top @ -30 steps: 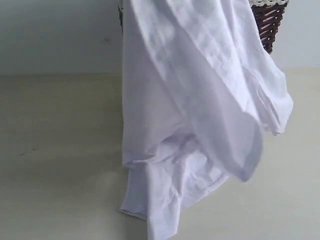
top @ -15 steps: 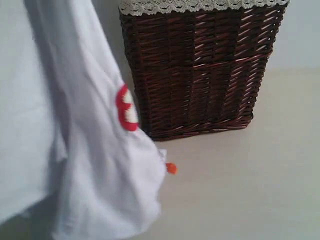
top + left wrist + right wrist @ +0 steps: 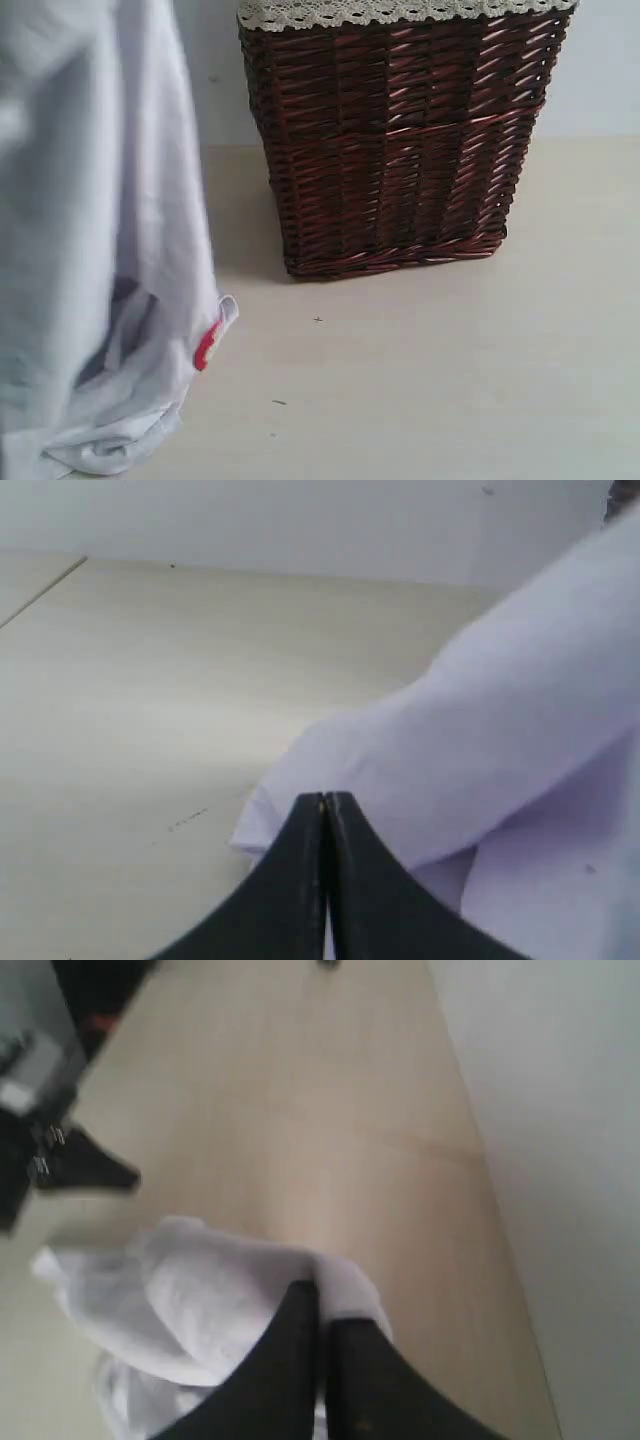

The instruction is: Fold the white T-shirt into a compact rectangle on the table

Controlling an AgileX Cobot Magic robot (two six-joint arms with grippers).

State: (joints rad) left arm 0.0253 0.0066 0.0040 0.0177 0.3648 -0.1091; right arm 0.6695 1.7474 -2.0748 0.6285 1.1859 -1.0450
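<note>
**Item: left gripper** (image 3: 325, 802). Jaws pressed together, no gap showing. White cloth lies right at the tips, but no fold is pinched between them.

**Item: right gripper** (image 3: 322, 1300). Jaws together, with bunched cloth gathered around the tips. It reads as clamped on the garment.

**Item: white T-shirt** (image 3: 100, 250). Hangs as a crumpled column at the left of the exterior view, its top out of frame and its lower folds pooling on the table (image 3: 450, 380). One red-outlined letter (image 3: 207, 347) shows at the right edge. Not yet spread, so no fold has been started.

**Item: wicker basket** (image 3: 400, 140). Dark brown, standing on the table at the back, clear of the cloth.

**Handling note (judgement).** The step in hand appears to be laying the shirt flat.
- Move the right grip alone so the cloth opens into one sheet before it goes down.
- Lower it onto the bare surface in front of the basket, letting the trailing edge drag to smooth wrinkles.
- Keep the right grip level.
- Avoid releasing while layers are bunched.
</note>
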